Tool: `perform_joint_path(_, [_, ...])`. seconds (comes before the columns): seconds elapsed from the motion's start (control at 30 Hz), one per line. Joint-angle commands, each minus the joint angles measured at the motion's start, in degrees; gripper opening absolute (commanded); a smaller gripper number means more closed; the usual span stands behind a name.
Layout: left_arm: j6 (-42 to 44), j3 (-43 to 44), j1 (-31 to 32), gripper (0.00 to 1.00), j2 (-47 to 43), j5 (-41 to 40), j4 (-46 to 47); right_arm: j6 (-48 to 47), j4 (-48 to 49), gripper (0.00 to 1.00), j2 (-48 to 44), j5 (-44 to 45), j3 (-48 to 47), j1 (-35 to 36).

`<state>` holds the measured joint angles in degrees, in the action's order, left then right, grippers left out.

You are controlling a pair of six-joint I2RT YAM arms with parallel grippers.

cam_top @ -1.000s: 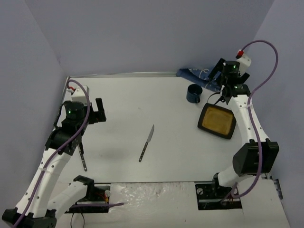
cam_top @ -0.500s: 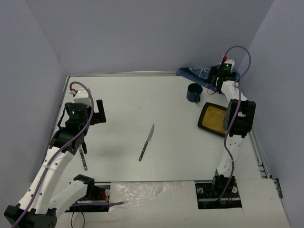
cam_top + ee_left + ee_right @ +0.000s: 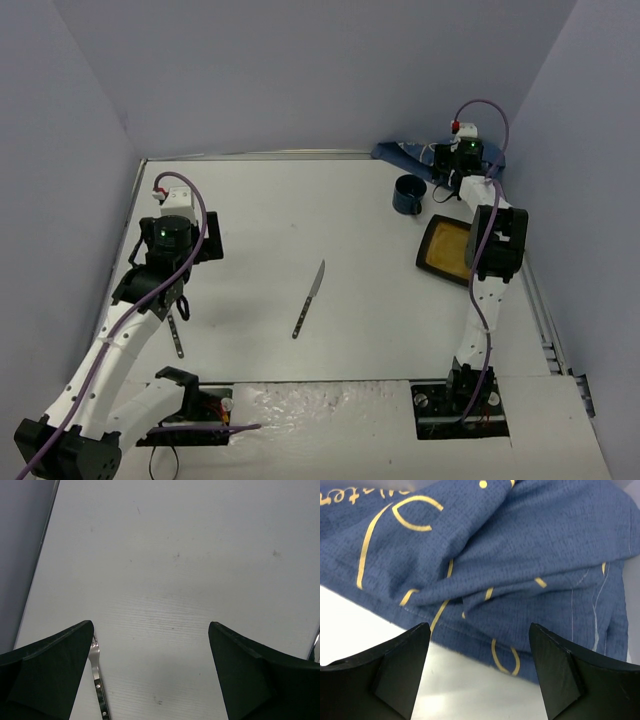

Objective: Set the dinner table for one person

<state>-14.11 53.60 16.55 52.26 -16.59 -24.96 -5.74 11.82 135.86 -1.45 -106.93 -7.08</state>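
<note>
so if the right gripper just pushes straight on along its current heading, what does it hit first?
Most likely the crumpled blue cloth. In the wrist view it fills the space ahead of the right gripper, framed by its open jaws. How far off it lies is unclear.

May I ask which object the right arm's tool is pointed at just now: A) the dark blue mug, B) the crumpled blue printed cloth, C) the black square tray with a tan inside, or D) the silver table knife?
B: the right wrist view shows the right tool with its fingers spread, and the crumpled blue printed cloth fills the view between and beyond them.
</note>
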Motion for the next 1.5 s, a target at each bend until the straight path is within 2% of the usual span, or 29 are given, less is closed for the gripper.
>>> perform_joint_path(0.0, [0.4,0.6,0.24,0.97,-0.7,-2.11,4.64,-3.07,6.95,0.76,1.89,-1.39,-4.86,-0.39])
perform_joint_path(0.13, [0.48,0.04,0.24,0.97,-0.6,-2.4,5.5,-3.98,7.42,0.74,5.07,-0.96,-7.26,-0.4])
perform_joint_path(0.33, [0.57,0.01,0.24,0.97,0.75,-2.48,5.56,-4.68,8.68,0.64,9.22,0.06,-11.18,-0.4])
perform_joint_path(0.53, [0.57,0.01,0.24,0.97,1.53,-2.13,5.54,-5.17,10.16,0.51,10.3,3.19,-14.09,-0.48])
perform_joint_path(0.67, [0.57,0.02,0.24,0.97,1.62,-1.88,5.62,-6.11,10.26,0.47,10.72,3.64,-15.46,-0.66])
perform_joint_path(0.77, [0.5,0.01,0.24,0.97,1.62,-1.69,5.71,-6.95,8.73,0.37,11.63,4.0,-17.32,-0.82])
perform_joint_path(0.83, [0.53,0.01,0.24,0.97,1.62,-1.73,5.71,-7.7,8.4,0.23,11.67,4.44,-17.74,-0.75])
perform_joint_path(0.9, [0.42,0.01,0.24,0.97,1.6,-1.76,5.65,-8.14,7.88,0.13,11.37,4.82,-18.28,-0.83])
perform_joint_path(0.93, [0.47,0.01,0.24,0.97,1.52,-1.68,5.7,-8.66,7.4,0.02,10.88,4.88,-18.69,-0.83])
perform_joint_path(0.97, [0.4,0.01,0.24,0.97,1.43,-1.61,5.64,-9.21,7.0,0.0,10.52,4.89,-19.0,-0.83])
perform_joint_path(1.13, [0.11,0.01,0.24,0.97,0.24,-1.17,5.86,-9.58,6.85,0.0,3.65,4.51,-20.65,-0.57])
perform_joint_path(1.23, [-0.17,0.01,0.24,0.97,-0.96,-1.24,5.87,-9.65,5.7,0.0,-0.31,3.52,-25.55,0.21])
perform_joint_path(1.33, [-1.82,0.31,0.24,0.97,-2.09,-1.71,5.53,-9.33,5.99,0.0,-3.43,-1.36,-31.85,1.29])
perform_joint_path(1.47, [-6.31,2.73,0.24,0.97,-3.19,-0.91,2.5,-8.05,9.06,0.0,-8.73,-6.81,-34.84,3.78])
